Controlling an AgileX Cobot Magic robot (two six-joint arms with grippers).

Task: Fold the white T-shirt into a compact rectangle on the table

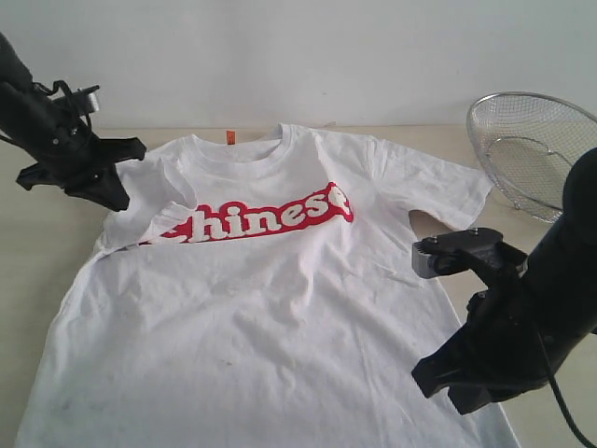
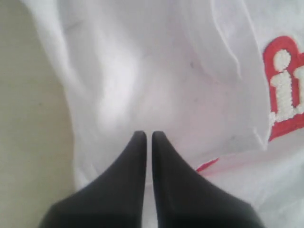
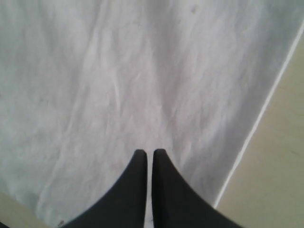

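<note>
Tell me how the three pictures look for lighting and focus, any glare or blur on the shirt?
Exterior view: soft even light, faint shadows, white T-shirt and mesh basket fairly sharp. Left wrist view: hazy, fabric washed out bright just beyond the left claw, whose edges blur. Right wrist view: dimmer, greyer, wrinkles readable, right claw soft-edged.

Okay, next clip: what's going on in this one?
A two-armed robot is folding a white T-shirt that lies face up on the table. One sleeve is already turned in over the start of the red lettering; the rest lies flat and unfolded. The left end effector is shut beside that sleeve, and the right end effector is shut over the shirt's opposite lower side. Neither appears to hold cloth. A wire basket sits off to the side.
</note>
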